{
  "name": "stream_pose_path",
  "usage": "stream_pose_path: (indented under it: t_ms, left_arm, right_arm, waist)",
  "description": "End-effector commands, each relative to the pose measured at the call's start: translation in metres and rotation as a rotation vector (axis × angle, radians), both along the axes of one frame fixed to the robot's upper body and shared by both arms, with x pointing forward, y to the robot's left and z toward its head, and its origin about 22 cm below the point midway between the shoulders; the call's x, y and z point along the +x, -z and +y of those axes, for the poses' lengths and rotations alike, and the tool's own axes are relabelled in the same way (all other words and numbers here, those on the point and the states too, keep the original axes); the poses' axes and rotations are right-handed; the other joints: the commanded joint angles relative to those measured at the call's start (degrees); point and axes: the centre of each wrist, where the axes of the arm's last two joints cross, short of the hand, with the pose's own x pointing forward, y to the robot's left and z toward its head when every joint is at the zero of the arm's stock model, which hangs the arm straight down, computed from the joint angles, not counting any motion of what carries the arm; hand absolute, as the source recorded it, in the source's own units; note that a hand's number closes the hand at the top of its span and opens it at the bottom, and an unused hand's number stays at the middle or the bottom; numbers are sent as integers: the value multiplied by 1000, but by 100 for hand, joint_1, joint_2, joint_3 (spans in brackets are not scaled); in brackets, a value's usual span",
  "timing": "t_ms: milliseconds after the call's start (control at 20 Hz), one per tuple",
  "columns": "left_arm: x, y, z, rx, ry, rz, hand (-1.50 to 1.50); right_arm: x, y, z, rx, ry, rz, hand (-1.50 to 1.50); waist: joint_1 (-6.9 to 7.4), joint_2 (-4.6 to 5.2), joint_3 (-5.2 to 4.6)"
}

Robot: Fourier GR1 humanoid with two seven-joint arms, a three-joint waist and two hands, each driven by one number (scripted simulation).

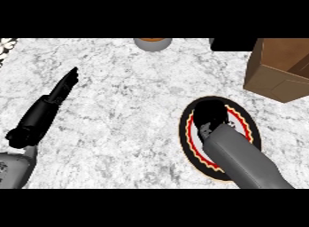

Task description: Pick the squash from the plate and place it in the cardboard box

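A dark-rimmed plate (251, 125) with a red and yellow scalloped ring lies on the counter at the right. My right hand (210, 116) hangs over its middle, fingers curled downward and covering whatever sits there; the squash is hidden beneath it. The brown cardboard box (284, 68) stands open at the far right, beyond the plate. At the left, my left hand (63, 86) rests open with straight fingers pointing away, holding nothing.
A grey round container (152, 43) with an orange top sits at the counter's far edge. A black object (232, 44) lies next to the box's left side. Patterned tile (0, 51) shows at the upper left corner.
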Motion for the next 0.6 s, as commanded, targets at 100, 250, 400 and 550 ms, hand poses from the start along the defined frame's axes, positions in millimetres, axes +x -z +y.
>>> stream_pose_path:
  t_ms: [100, 250, 400, 550]
  left_arm:
    - [10, -13, -3, 3, 9, -3, 0]
    - [2, -6, -1, -4, 5, 5, 0]
    - [4, -9, -9, -8, 40, -2, 0]
    - [2, -2, -10, -25, 7, -1, 0]
  right_arm:
    - [-5, 10, -1, -82, -41, -63, 150]
    - [-27, -19, 16, 324, -434, -59, 150]
    - [-51, -51, 59, 668, -773, -52, 150]
    - [-51, -58, 30, 793, -940, -132, 150]
  waist:
    - [10, 21, 9]
    - [65, 27, 28]
    - [199, 44, 65]
    - [31, 52, 43]
